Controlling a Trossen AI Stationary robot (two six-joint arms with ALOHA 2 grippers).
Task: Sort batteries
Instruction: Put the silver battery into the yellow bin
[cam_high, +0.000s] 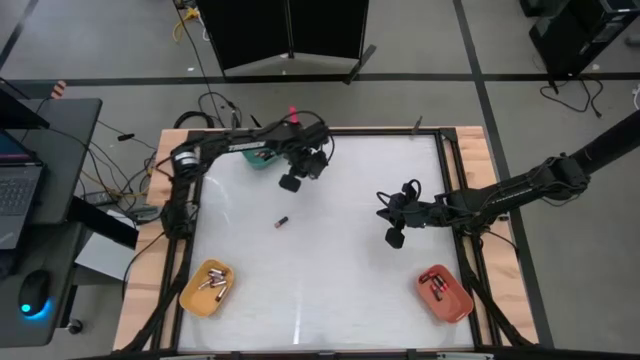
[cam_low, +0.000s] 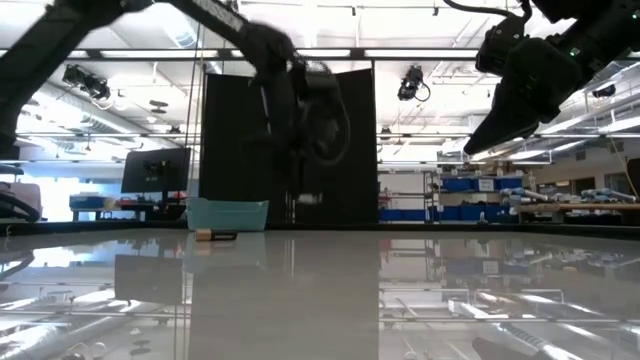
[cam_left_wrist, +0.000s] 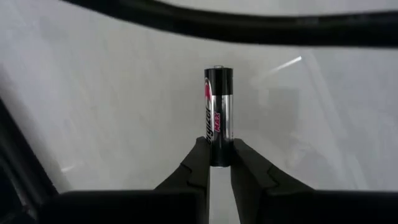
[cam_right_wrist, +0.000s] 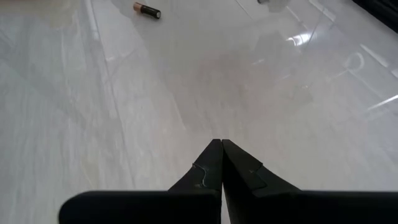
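High view: the left hand (cam_high: 291, 182) hangs over the far part of the white table (cam_high: 340, 290), near the green bin (cam_high: 262, 158); the right hand (cam_high: 394, 236) waits mid-table. A loose battery (cam_high: 283, 221) lies in front of the left hand.

Left wrist view: the fingers (cam_left_wrist: 194, 167) pinch a black battery (cam_left_wrist: 219, 115) by one end, its long axis running straight out from the tips.

Right wrist view: the right hand's fingers (cam_right_wrist: 211, 163) are pressed together, empty.
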